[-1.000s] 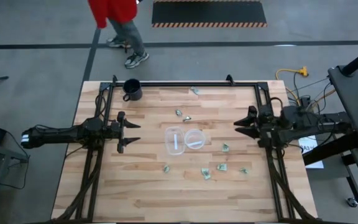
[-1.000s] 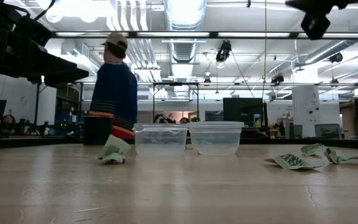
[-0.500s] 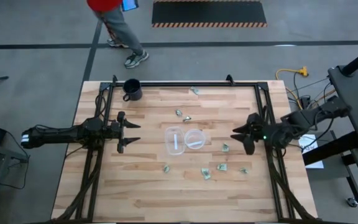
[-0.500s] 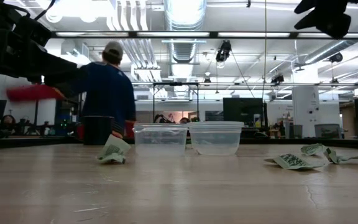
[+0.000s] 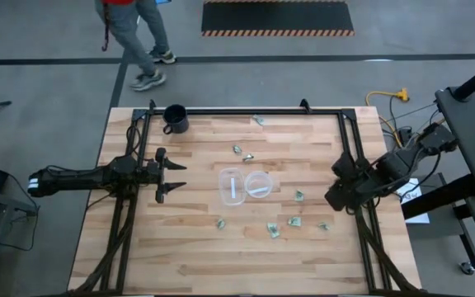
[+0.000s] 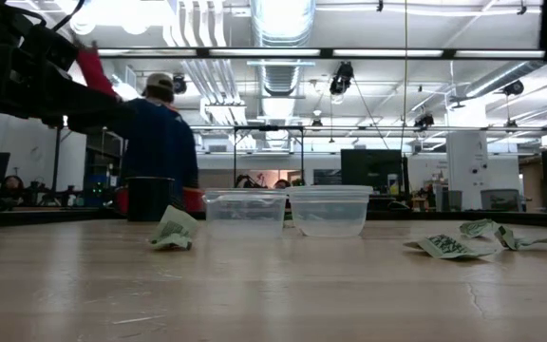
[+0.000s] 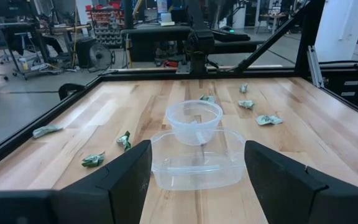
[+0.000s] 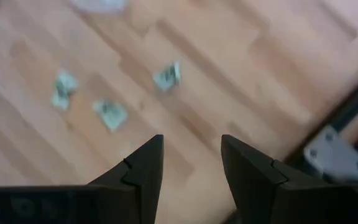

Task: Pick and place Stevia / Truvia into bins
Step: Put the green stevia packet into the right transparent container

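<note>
Several small green-and-white Stevia / Truvia packets lie crumpled and scattered on the wooden table, among them one packet right of the bins and a cluster nearer the front. Two clear bins stand side by side at the table's middle. My left gripper hovers open at the left side, pointing level at the bins. My right gripper hangs open above the right edge, pointing steeply down, with packets on the table below it.
A black mug stands at the far left corner. A black metal frame runs along the far, left and right edges. A person walks on the floor beyond the far edge. Bare wood lies at the near left.
My right gripper has swung from level to pointing steeply down, rolling as it went, and has shifted toward the table's near edge and a little down. The person behind the table has walked leftward.
</note>
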Available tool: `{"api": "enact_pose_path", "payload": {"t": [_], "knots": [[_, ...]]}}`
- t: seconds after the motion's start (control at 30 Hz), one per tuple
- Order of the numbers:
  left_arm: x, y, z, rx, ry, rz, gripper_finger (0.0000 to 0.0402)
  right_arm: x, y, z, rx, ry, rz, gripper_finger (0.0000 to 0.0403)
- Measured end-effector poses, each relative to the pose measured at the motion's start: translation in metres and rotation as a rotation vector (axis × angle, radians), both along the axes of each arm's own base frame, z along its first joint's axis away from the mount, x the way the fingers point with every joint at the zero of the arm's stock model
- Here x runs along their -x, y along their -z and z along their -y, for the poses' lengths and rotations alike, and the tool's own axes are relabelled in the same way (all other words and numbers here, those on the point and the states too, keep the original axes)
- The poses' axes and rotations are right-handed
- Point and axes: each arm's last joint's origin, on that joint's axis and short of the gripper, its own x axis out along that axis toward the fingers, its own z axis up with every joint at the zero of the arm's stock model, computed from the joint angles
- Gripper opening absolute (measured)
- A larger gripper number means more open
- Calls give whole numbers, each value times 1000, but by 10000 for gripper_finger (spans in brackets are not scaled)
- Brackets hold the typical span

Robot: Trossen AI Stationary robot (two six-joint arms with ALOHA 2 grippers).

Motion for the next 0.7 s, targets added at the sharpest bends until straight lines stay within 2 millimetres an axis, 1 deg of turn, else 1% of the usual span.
{"api": "enact_pose_path", "payload": {"t": [0.17,0.27,0.47,0.7], "knots": [[0,0,0,0,0,0,240,-11,1,-14,-82,-2,-110,153],[0,0,0,0,0,0,240,-17,7,-20,-103,-18,-174,153],[0,0,0,0,0,0,240,-28,23,-31,-55,-89,-267,153],[0,0,0,0,0,0,240,-38,39,-42,-9,-107,-337,153]]}}
